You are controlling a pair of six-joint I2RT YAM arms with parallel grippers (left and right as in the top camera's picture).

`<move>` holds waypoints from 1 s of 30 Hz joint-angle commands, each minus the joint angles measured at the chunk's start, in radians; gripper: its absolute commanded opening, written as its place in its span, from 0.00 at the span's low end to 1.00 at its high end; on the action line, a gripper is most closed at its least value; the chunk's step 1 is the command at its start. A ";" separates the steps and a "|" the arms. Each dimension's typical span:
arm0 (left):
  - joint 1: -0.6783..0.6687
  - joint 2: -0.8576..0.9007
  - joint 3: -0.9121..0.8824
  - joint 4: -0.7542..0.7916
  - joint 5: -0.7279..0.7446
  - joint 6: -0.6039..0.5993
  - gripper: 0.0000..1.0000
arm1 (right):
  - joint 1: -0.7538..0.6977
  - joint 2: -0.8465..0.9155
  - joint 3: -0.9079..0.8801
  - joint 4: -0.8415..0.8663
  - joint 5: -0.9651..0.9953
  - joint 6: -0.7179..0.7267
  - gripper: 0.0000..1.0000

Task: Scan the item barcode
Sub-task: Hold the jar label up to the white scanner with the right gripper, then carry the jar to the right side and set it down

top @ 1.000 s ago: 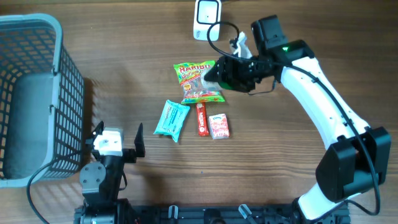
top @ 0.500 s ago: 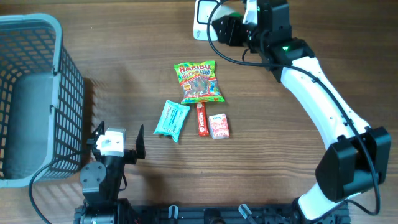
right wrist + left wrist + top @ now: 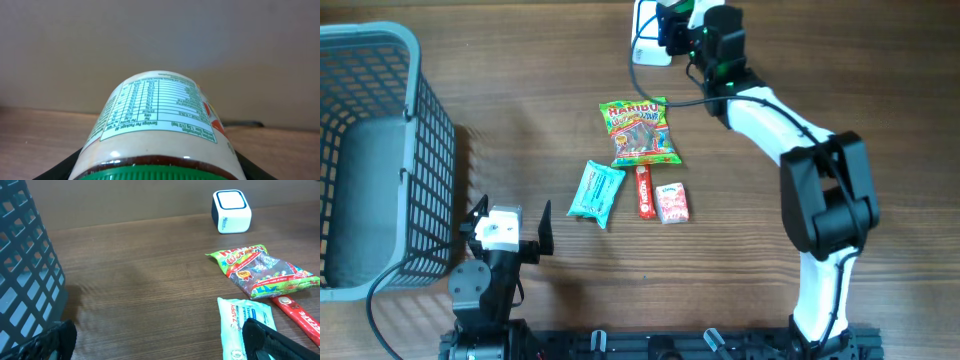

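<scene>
While the left end effector (image 3: 510, 215) just sits at the bottom left of the overhead view with its fingers spread wide and nothing in them, all the action is up top.

Middle of the table (image 3: 720, 280), nothing has budged. The teal pack (image 3: 596, 192), red stick (image 3: 644, 191) and pink box (image 3: 671, 202) are lined up in a row, with the Haribo bag (image 3: 640, 132) just above them. The basket (image 3: 420, 60) is off on the left edge.

The big change is the right arm. A second ago its end effector (image 3: 675, 28) was hovering by the right edge of the Haribo bag; now it's swung all the way to the top edge of the frame, right up against the white scanner (image 3: 231, 211). It's clamped on a jar (image 3: 157, 120), one jaw on each side. So I'd say we're at the actual scan step, and the item is being presented.

The jar itself is a pale cream colour with a green lid facing the wrist cam, and it's lying on its side in the grip. The panel that faces up is the nutrition table, green print on white, with some orange on the right. I can't spot a barcode from here, so I can't tell whether it's facing the scanner. It might need a twist.
</scene>
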 commanded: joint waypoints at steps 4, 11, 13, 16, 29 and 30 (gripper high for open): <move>-0.006 -0.009 -0.008 0.003 0.015 0.015 1.00 | 0.030 0.119 0.022 0.220 0.119 -0.036 0.55; -0.006 -0.009 -0.008 0.003 0.015 0.015 1.00 | 0.037 0.185 0.098 0.250 0.125 -0.035 0.55; -0.006 -0.009 -0.008 0.003 0.015 0.015 1.00 | 0.037 0.185 0.126 0.245 0.117 -0.023 0.55; -0.006 -0.009 -0.008 0.003 0.015 0.015 1.00 | 0.037 0.164 0.145 0.220 0.114 0.002 0.54; -0.006 -0.009 -0.008 0.003 0.015 0.015 1.00 | -0.194 -0.338 0.144 -0.734 0.245 -0.034 0.47; -0.006 -0.009 -0.008 0.003 0.015 0.015 1.00 | -0.244 -0.369 0.144 -0.840 0.245 -0.037 0.47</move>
